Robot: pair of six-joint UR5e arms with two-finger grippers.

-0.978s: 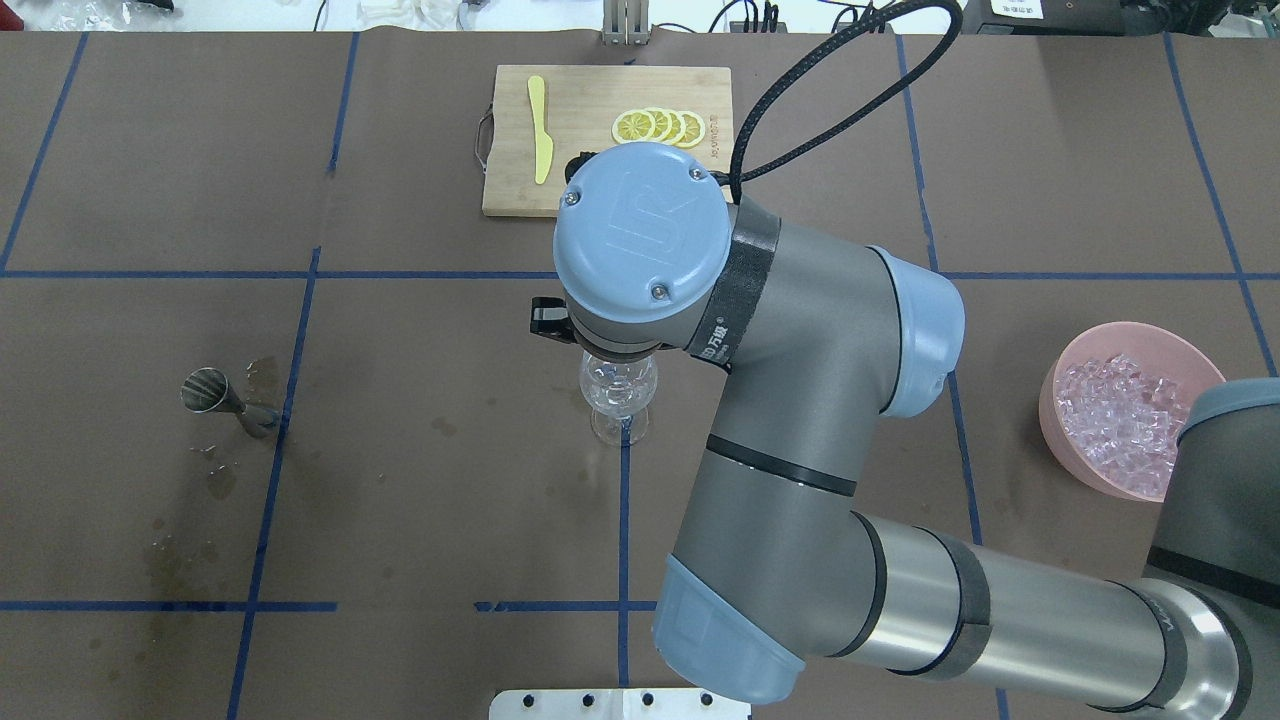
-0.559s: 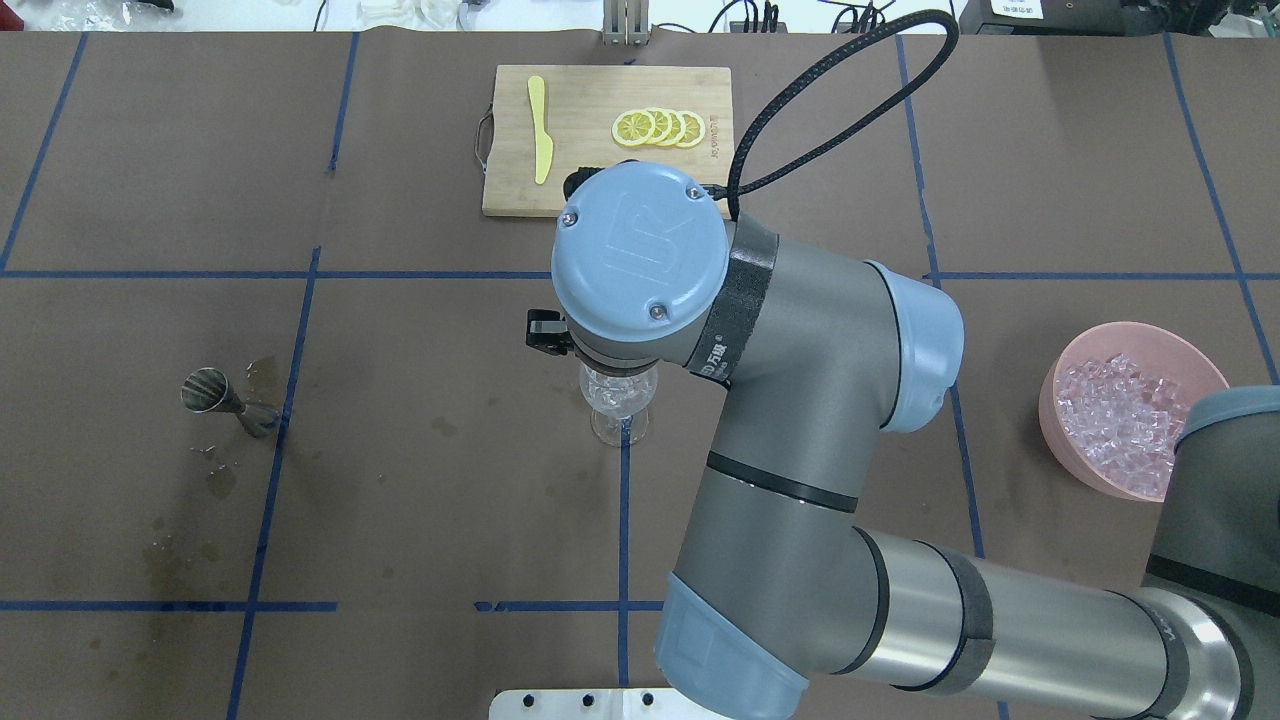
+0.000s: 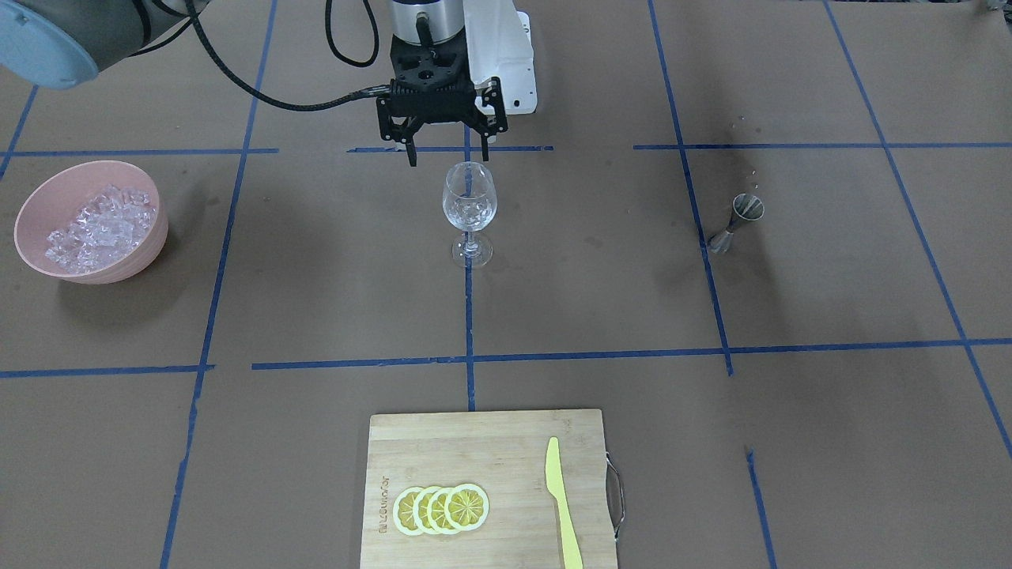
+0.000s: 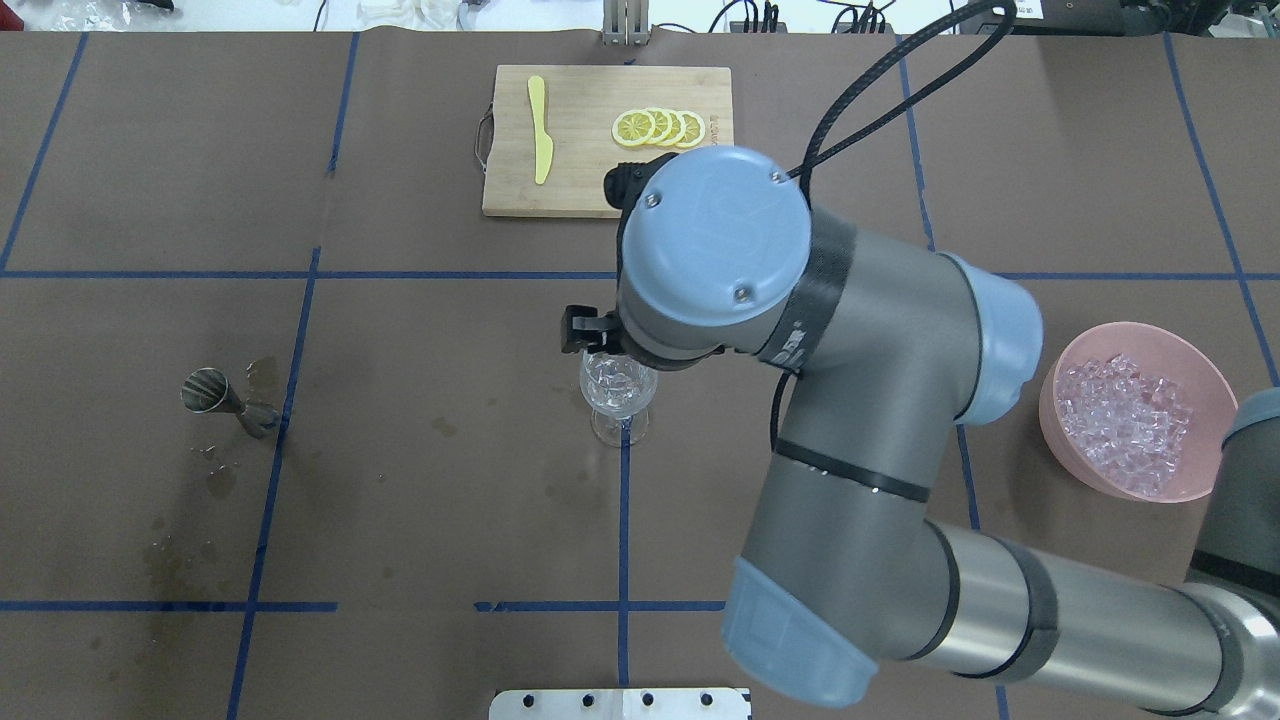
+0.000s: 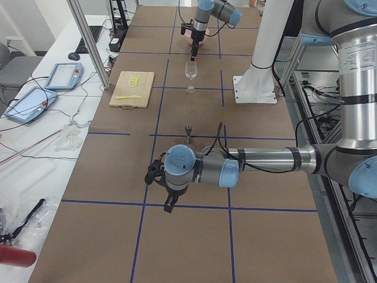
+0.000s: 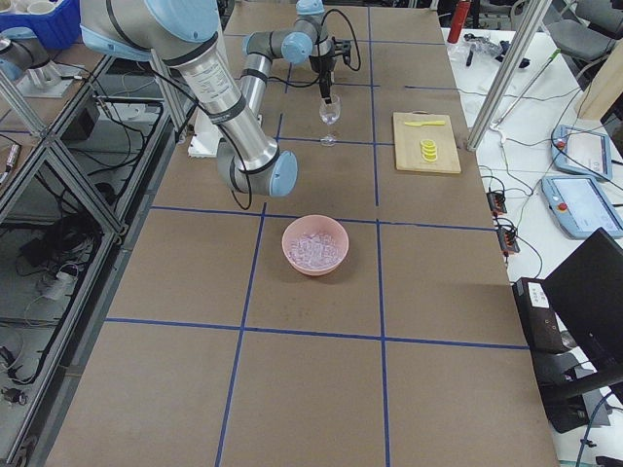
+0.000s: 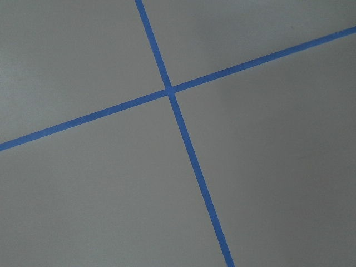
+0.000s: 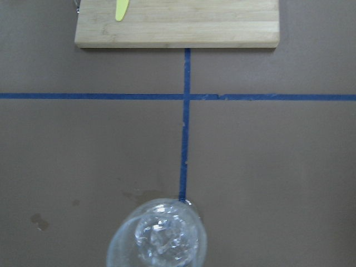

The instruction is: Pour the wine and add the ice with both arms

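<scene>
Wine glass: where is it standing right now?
Front-facing view: the wine glass stands mid-table on the blue tape line, just under the right gripper, between pink bowl and jigger.

In the overhead view the right gripper (image 3: 447, 158) is all but swallowed by its own wrist (image 4: 715, 235), and the glass (image 4: 618, 395) rim is half covered too. Over on the right wrist view, the glass is clipped by the bottom edge, the board (image 8: 178, 25) by the top, the knife (image 8: 121, 10) reduced to a tip. The left gripper (image 5: 169, 206) is caught only small; its jaws cannot be judged
</scene>
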